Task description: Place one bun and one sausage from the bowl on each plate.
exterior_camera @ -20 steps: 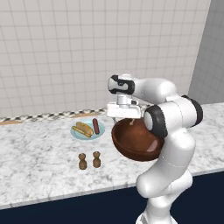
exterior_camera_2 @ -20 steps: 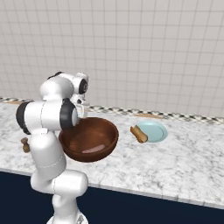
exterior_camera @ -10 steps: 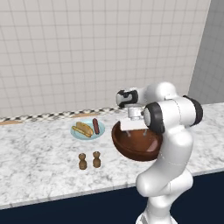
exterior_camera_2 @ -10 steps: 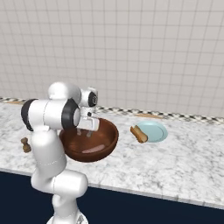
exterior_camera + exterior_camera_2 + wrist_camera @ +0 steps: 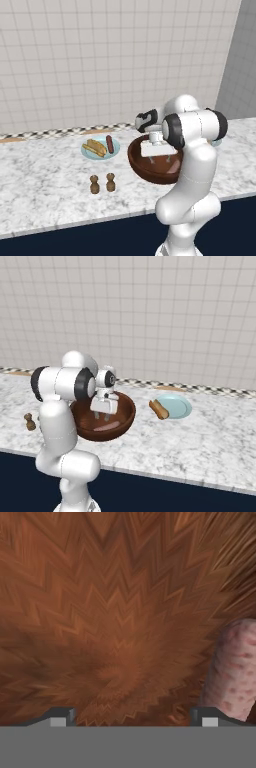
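a: the gripper point(image 5: 102, 417) is down inside the bowl point(image 5: 125, 418), its fingers spread wide with nothing between them.

b: and the sausage?

a: in the hand view the sausage point(image 5: 234, 669) lies on the bowl's wooden floor, just outside one fingertip point(image 5: 210, 717) and not in the gap between the two. from the right base view it is a pale pink strip right under the fingers.

b: how will it handle?

a: my guess is light, somewhat soft, and round enough to roll or slip on that glossy wood. i'd take it across the middle of its length, fingers on the two long sides, and first shift sideways so it sits between them. a hard squeeze could dent it or squirt it out.

b: count things for me, moving out from the gripper.

a: one sausage in the bowl; i can't see a bun in there, though the hand hides part of it. to one side of the gripper, beyond the rim, a plate with a bun point(image 5: 159, 409) on its near edge point(image 5: 178, 405) and no sausage that i can see. on the other side, the second plate point(image 5: 113, 151) holds one bun point(image 5: 95, 148) and one sausage point(image 5: 109, 143). so two plates, two buns, two sausages. nearer that side stand two small brown shakers point(image 5: 102, 183).
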